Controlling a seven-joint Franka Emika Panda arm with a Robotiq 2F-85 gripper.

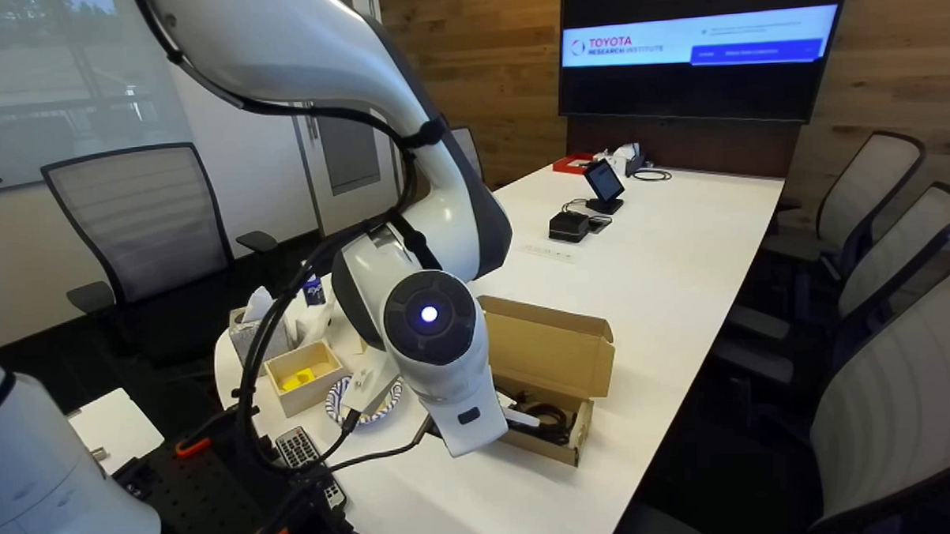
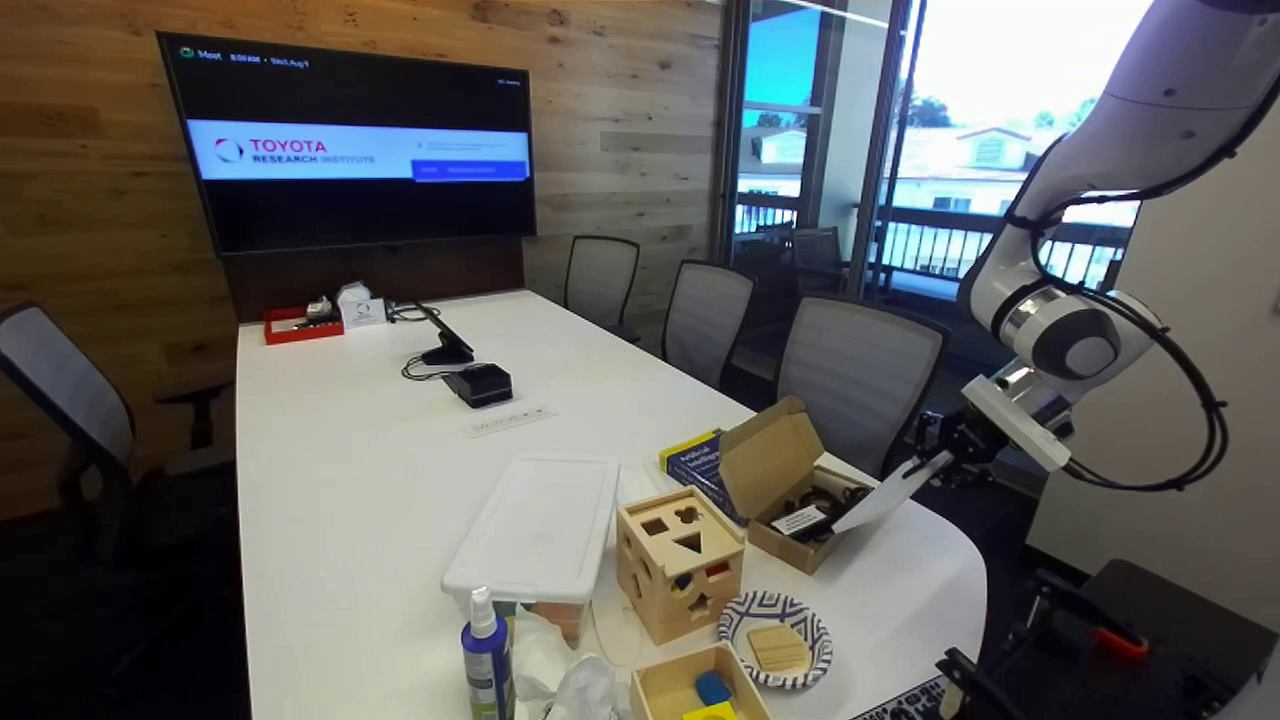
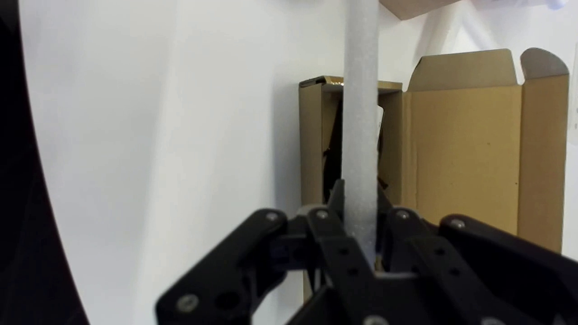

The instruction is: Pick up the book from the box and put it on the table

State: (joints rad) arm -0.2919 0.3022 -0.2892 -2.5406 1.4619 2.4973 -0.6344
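White slab [image 2: 893, 492] in gripper [image 3: 360, 198] slants toward box [image 2: 783, 548].

1. I face a wall [image 2: 630, 150] of wooden planks, a wide lit screen [image 2: 362, 145] against it.
2. Mesh-backed chairs [image 2: 706, 322] line both sides of the room.
3. Bright daylight comes through tall windows [image 2: 960, 150]; outside runs a dark railing [image 2: 925, 218].
4. The floor [image 1: 48, 361] is dark.

The table [image 2: 360, 500] is white, the box [image 2: 772, 455] tan, the gripper [image 3: 360, 196] black, the flat thing [image 2: 893, 494] in it white. By the rounded near edge the plate [image 2: 770, 605] is dark-blue-patterned white; by the far edge the tray [image 2: 305, 336] is red.
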